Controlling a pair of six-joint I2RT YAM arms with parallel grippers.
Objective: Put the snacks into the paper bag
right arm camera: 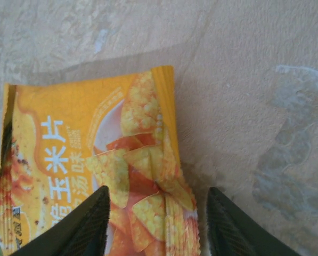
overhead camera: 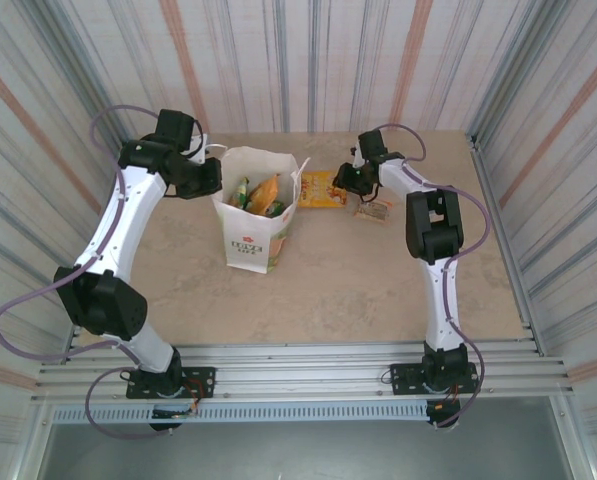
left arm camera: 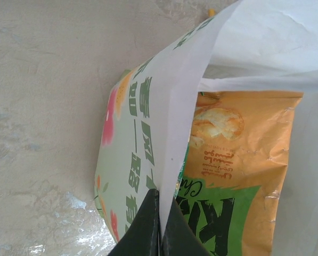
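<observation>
**While the left gripper (left arm camera: 160,194) pins the paper bag (left arm camera: 174,106), the right gripper (right arm camera: 157,197) stands open over a packet**

Where the two dark left fingers (left arm camera: 143,229) meet, the bag's white side wall runs up between them, clamped edge-on with no gap showing. Just beside those jaws, on the inner side of the wall, stands a green-and-orange packet (left arm camera: 238,176) printed with crisps. On the outer side is the bag's printed face, with bare table (left arm camera: 41,106) beyond it. From above, the bag (overhead camera: 258,235) is upright with its mouth open and packets showing inside, the left gripper (overhead camera: 210,178) at its rim.

The right jaws are spread wide. An orange-yellow packet (right arm camera: 95,160) lies flat on the table, and its end fills most of the gap between them. Whether either finger touches it cannot be told. From above, a smaller packet (overhead camera: 375,210) lies on the table just beside the right gripper (overhead camera: 350,180).
</observation>
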